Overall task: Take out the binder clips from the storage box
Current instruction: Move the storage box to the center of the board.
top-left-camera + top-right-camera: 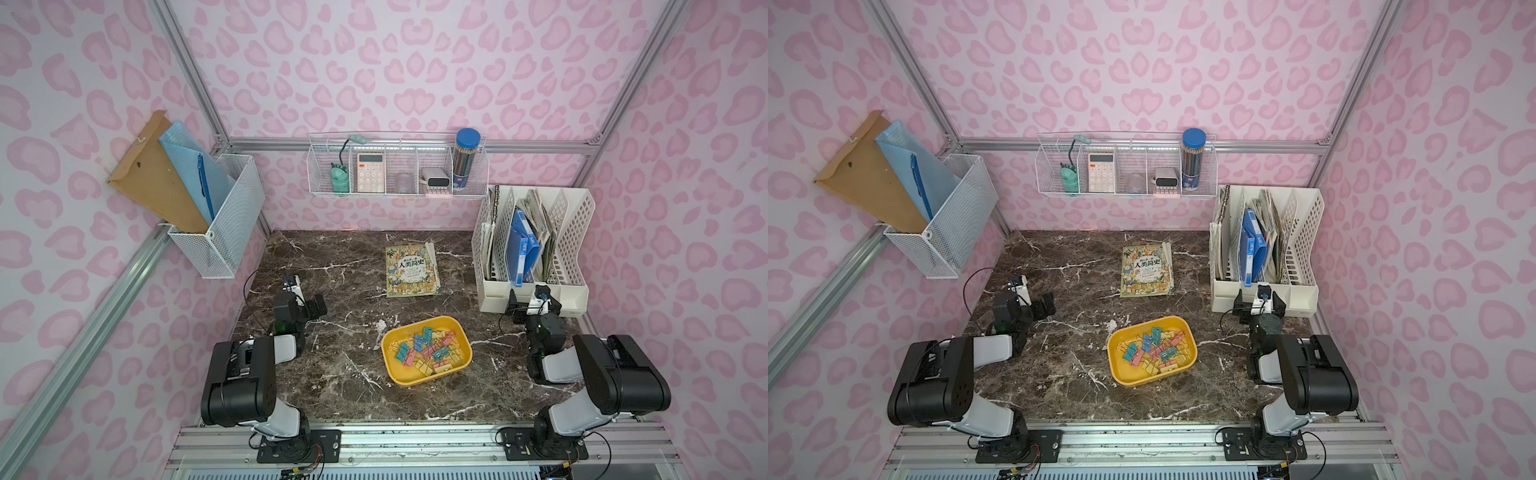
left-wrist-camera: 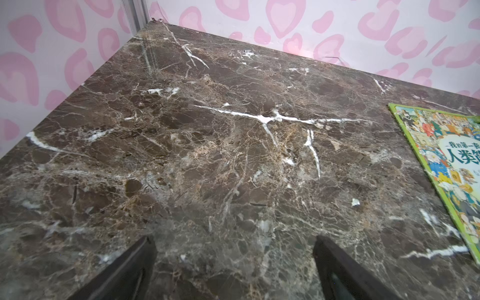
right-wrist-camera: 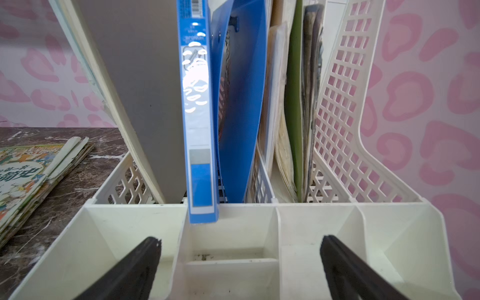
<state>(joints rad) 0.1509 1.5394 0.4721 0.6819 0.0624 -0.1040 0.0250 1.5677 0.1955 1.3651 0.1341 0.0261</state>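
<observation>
Left claw spread wide and empty, right claw likewise

The site is a robot test cell dressed as an office desk. An aluminium profile frame borders pink printed wall panels. The left arm and right arm mount on a rail along the near edge of the marble-pattern tabletop. A file organizer, a calculator and a pencil tube supply the office fittings.

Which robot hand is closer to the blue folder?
Right. The right gripper hovers open just in front of the blue folder in the white file organizer. The left gripper is far across the table, over bare marble.
</observation>
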